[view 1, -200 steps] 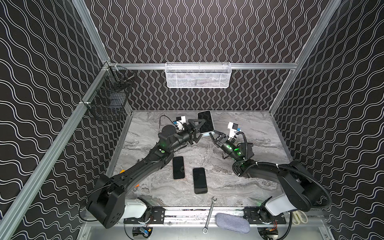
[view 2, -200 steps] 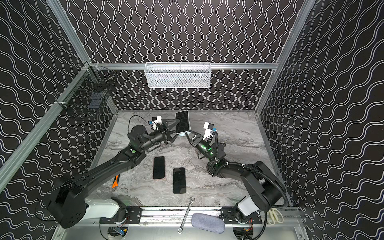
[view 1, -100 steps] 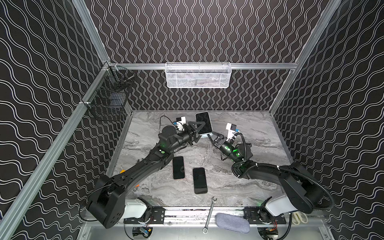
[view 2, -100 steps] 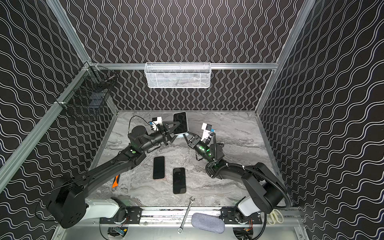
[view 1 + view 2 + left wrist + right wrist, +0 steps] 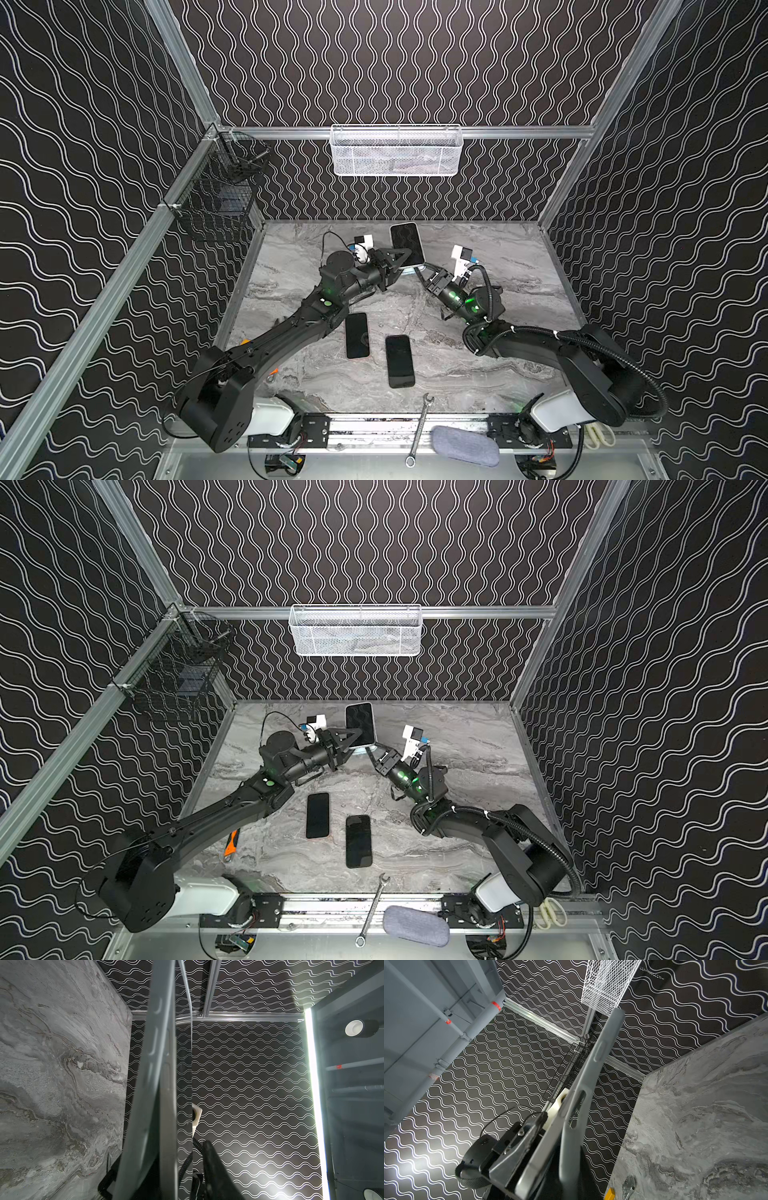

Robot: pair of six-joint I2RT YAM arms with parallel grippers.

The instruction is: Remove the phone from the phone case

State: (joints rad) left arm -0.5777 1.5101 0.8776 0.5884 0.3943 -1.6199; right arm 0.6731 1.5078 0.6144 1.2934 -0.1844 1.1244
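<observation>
**Grey case lip lifted; phone not yet out**

Marble-patterned desk point(image 5: 488, 376): the work sits at its far centre, close to the back wall, where both arms meet. Two other dark handsets point(image 5: 357, 335) lie flat nearer the front, well apart from the work and not involved.

Held up off the desk, near upright with its screen toward the top views, is the phone point(image 5: 406, 243), taken at its lower end between the two grippers.

In the right wrist view the phone case point(image 5: 598, 1057) has parted from the phone's silver frame at the near end. Further up it still appears seated.

At the lower end the left gripper point(image 5: 397, 259) stands narrow, straddling the phone, with one finger point(image 5: 517, 1145) lying along the screen side. Whether it has a firm hold cannot be told. At the lower corner the right gripper point(image 5: 424, 271) is closed tight, apparently pinching the case lip.

Assessment: this is the separation step, part done. The next move calls for a secure left-hand hold on the phone. The case should then be drawn away along its length without twisting the handset.
</observation>
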